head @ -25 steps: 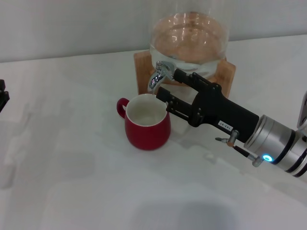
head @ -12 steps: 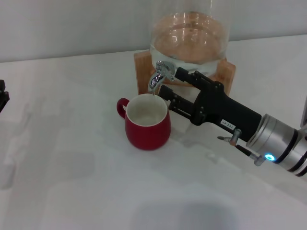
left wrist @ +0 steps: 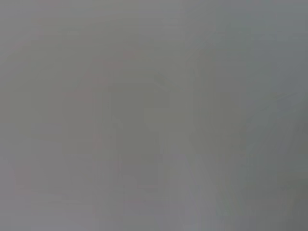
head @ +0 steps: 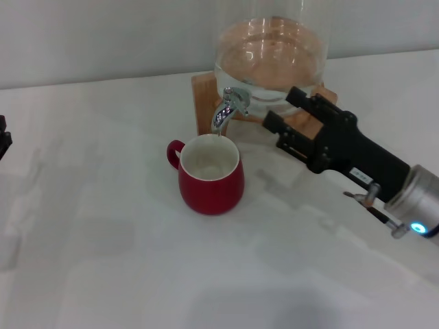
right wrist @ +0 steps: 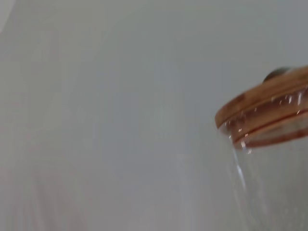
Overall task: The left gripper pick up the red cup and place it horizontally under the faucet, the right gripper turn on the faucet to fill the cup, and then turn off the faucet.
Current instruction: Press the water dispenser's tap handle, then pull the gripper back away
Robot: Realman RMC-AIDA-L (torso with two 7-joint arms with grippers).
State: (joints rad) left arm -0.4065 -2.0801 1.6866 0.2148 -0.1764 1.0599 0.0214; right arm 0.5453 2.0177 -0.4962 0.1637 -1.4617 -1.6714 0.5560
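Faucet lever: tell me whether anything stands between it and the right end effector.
Nothing visible does. In the head view the right end effector, a long black two-finger claw, sits open beside the small chrome faucet, with only bare space between them. The glossy red ceramic cup stands lower, under the spout, out of that path.

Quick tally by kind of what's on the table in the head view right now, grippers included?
Red cup: 1, upright under the spout
Faucet: 1
Glass dispenser on its wooden stand: 1
Grippers: 2, the right gripper open beside the faucet, the left gripper barely in view at the table's edge
Total: 5
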